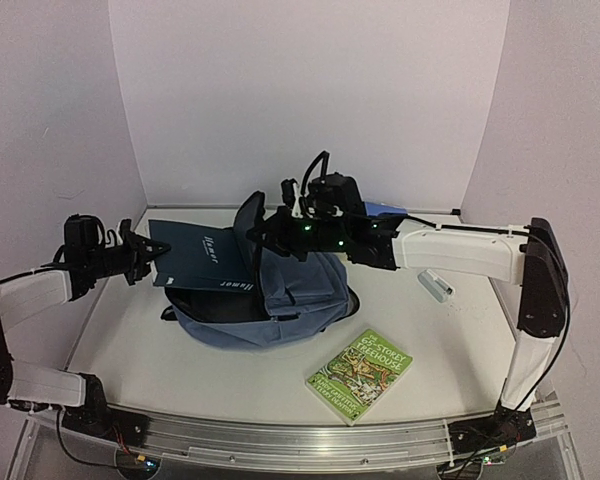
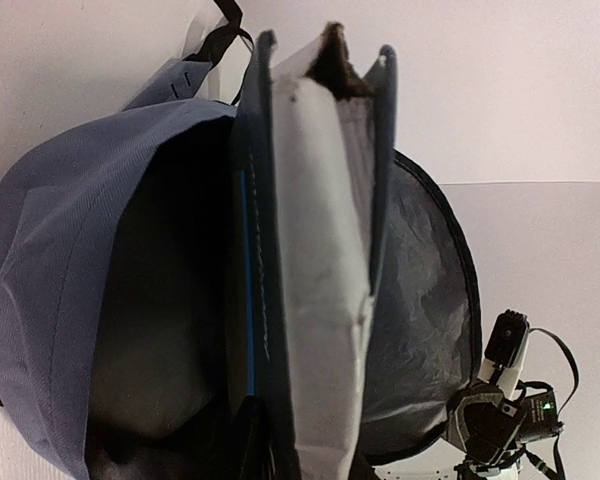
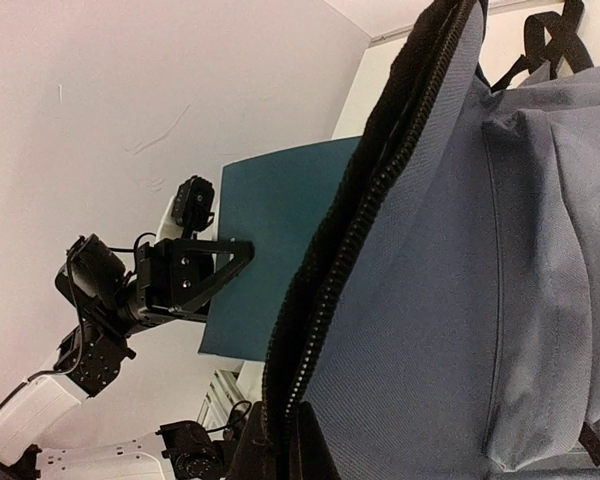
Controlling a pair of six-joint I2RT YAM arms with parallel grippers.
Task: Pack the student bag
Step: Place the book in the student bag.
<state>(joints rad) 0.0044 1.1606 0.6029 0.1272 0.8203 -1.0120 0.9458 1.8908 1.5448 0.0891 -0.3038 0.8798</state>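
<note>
Nearest the lens in the overhead view is the metal rail (image 1: 280, 445) carrying both arm bases. Just beyond it a green illustrated paperback (image 1: 360, 375) lies flat on the white table (image 1: 130, 350). At frame centre lies the student bag (image 1: 290, 300), a large slate-blue fabric backpack with black zips. Its long axis appears to run left to right across the frame, with the mouth toward the left. The right gripper (image 1: 270, 228) is clenched on the raised flap's zip rim, holding the mouth agape. At centre left, the left gripper (image 1: 145, 258) grasps a flat dark-teal book (image 1: 205, 258) by its outer edge, its far end at the opening.

From the left wrist, that book shows edge-on up the middle, pale pages between dark covers. The bag's dark cavity lies to its left and the crinkled flap lining to its right.

From the right wrist, the zip rim runs diagonally. The cloth looks light, soft and limp, and would likely sag shut if let go. The stitched rim or a strap seems the firmest hold.
</note>
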